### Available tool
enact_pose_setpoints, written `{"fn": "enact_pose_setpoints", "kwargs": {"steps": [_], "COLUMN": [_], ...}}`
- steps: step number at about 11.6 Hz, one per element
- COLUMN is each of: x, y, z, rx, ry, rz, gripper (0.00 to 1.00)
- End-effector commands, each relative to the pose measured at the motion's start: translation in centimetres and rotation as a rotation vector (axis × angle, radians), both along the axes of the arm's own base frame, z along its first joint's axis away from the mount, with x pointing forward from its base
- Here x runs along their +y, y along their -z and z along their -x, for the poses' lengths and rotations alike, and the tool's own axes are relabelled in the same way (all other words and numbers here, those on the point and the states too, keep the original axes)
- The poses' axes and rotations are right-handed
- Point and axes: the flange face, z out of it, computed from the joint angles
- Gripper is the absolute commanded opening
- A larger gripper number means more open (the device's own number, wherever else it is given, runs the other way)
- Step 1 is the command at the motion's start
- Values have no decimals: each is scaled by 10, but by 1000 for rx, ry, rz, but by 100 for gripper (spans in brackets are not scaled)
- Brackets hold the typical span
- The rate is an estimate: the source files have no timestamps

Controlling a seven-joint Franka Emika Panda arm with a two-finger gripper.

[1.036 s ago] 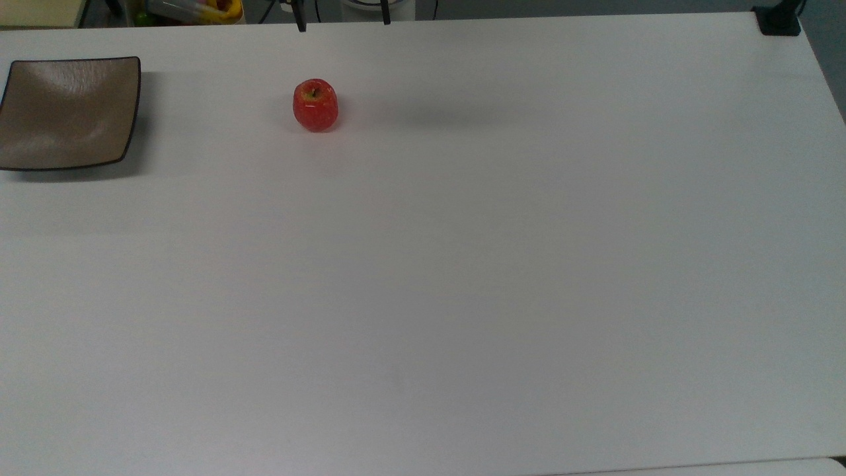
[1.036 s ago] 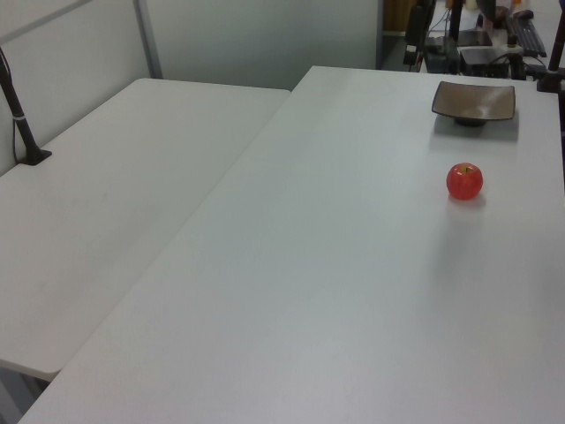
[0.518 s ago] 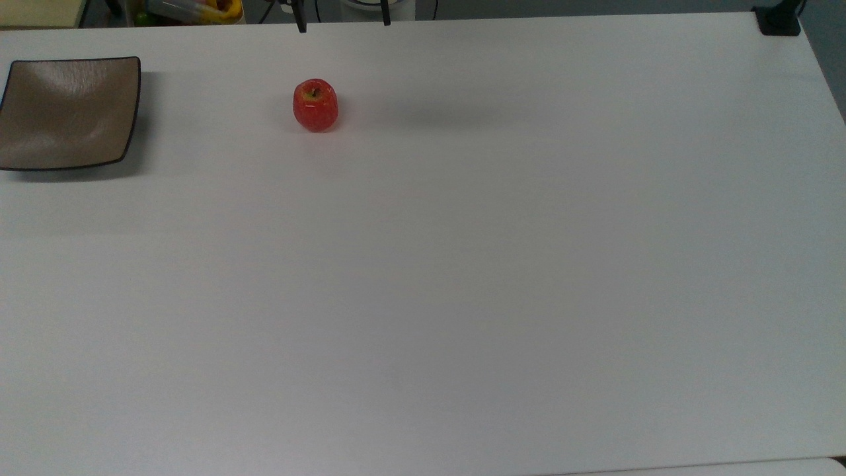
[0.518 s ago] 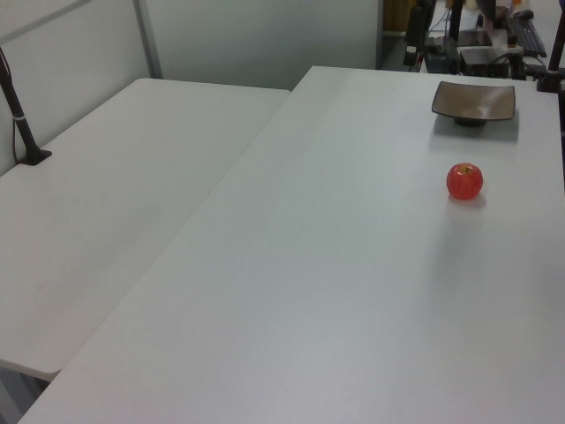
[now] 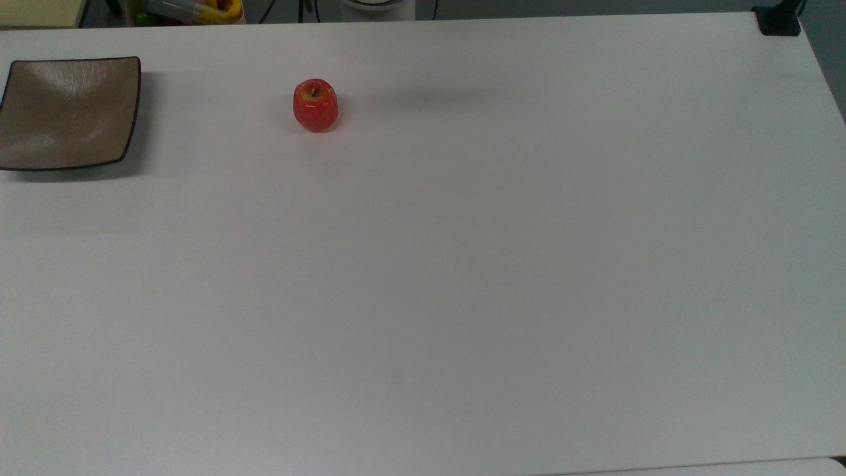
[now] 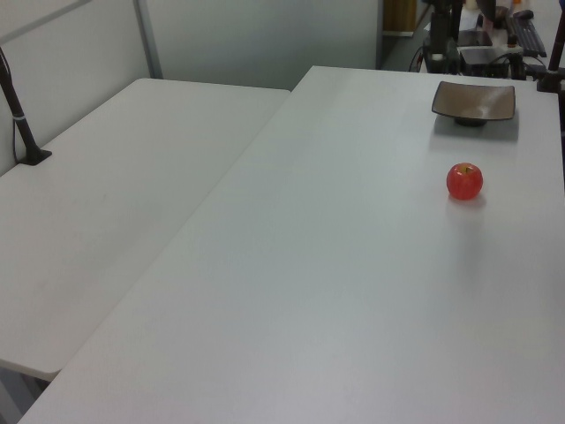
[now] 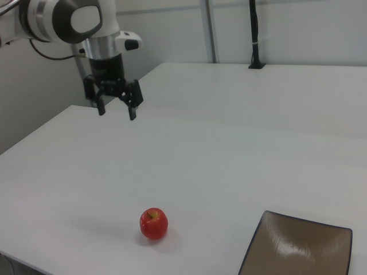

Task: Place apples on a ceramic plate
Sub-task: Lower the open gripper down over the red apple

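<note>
Apple [image 7: 153, 223] alone on the table [image 7: 229, 166], arm [image 7: 69, 20] high above, downward-pointing jaws wide apart, empty.

Top overhead; side views face across table [image 5: 462, 264].

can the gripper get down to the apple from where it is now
Probably yes. The gripper hangs open above the table, apart from the apple, which sits alone and upright; nothing stands between them, and the plate lies well aside.
</note>
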Motion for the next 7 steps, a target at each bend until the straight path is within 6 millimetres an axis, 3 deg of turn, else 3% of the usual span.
{"fn": "enact_pose_setpoints", "kwargs": {"steps": [1,4,7], "x": [2,1,-5], "y": [31,78,133], "z": [55,80,84], "rx": [79,87,98], "ry": [-142,-174,-201], "rz": [-3,65,138], "gripper": [100,100,100]}}
